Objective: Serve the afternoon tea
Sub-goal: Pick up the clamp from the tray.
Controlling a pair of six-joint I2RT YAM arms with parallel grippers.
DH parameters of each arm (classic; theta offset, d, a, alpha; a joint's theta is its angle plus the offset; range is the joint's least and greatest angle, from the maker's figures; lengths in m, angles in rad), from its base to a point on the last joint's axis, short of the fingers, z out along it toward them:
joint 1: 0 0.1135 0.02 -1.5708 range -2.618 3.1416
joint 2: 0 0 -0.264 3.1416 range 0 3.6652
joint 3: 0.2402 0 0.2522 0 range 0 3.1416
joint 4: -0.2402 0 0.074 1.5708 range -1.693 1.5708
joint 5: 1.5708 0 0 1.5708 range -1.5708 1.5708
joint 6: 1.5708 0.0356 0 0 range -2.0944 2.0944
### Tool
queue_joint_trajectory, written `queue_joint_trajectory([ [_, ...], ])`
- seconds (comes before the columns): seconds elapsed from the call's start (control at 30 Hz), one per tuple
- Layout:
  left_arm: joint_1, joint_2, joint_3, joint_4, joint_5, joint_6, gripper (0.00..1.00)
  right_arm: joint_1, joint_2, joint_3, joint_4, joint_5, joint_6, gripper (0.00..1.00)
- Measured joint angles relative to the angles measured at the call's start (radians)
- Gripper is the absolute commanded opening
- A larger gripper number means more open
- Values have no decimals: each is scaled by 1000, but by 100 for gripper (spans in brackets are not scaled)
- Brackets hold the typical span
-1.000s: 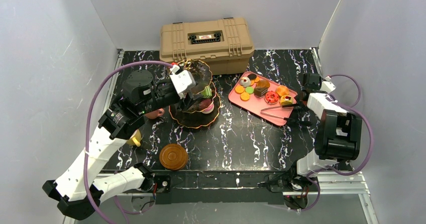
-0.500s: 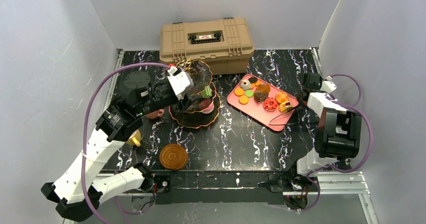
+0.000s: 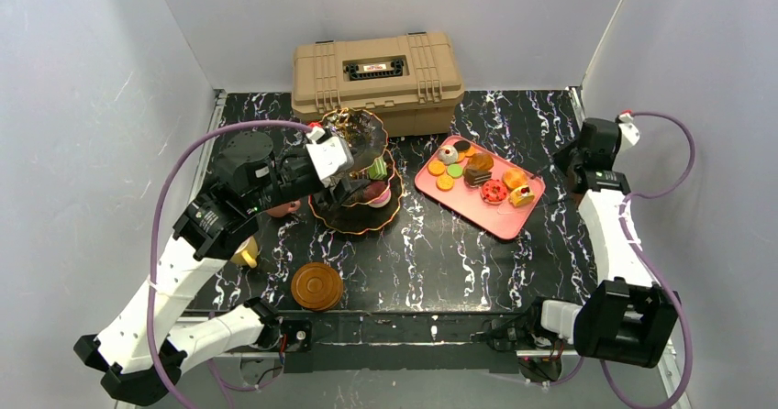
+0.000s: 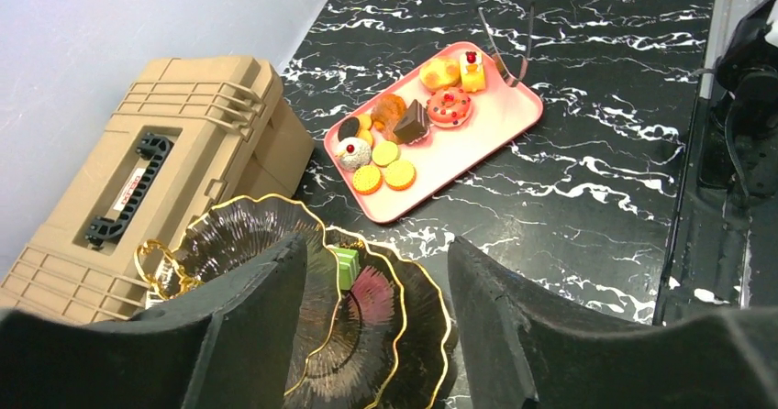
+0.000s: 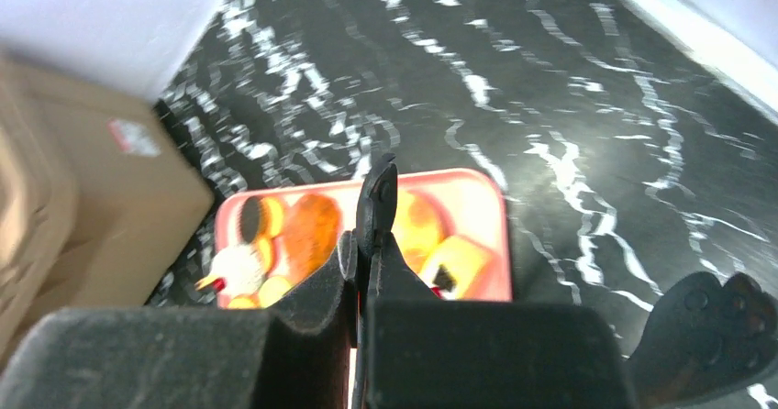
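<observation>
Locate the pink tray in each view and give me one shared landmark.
Top external: pink tray right of centre, to the right of the tiered stand.
Left wrist: tray upper centre, beyond the stand.
Right wrist: tray mid-frame, partly behind the right tool.
Shared landmark: tan toolbox, left of the tray in both wrist views.

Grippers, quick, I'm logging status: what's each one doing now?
Left gripper: open, holding nothing.
Right gripper: shut; whether it holds anything cannot be told.
</observation>
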Motion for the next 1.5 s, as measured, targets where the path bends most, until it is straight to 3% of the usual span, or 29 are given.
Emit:
queue_joint_trajectory([
  [0.2, 0, -8, -8, -2, 60, 170, 72, 86, 57, 185, -18, -313, -75, 1],
  [0.43, 0, -40, -43, 35, 121, 455, 76, 476, 238, 576, -56, -690, -225, 2],
  [0.57, 0, -33, -46, 67, 124, 562, 77, 653, 266, 663, -89, -875, -315, 1],
  [0.77, 0, -96, -163, 140, 175, 782, 78, 682, 245, 665, -74, -1059, -330, 1],
  [0.9, 0, -189, -357, 277, 205, 950, 78, 675, 224, 632, 72, -1180, -229, 2],
  [1.0, 0, -179, -371, 347, 204, 990, 78, 675, 221, 629, 162, -1258, -170, 3],
  [1.2, 0, -143, -294, 382, 192, 945, 85, 678, 218, 629, 244, -1344, -114, 4],
  [1.33, 0, -33, 16, 180, 170, 658, 69, 678, 217, 627, 259, -1368, -112, 5],
  [1.43, 0, 61, 286, 13, 196, 383, 50, 680, 214, 627, 261, -1394, -121, 5],
  [1.5, 0, 72, 328, -34, 228, 278, 39, 680, 213, 627, 261, -1412, -127, 4],
])
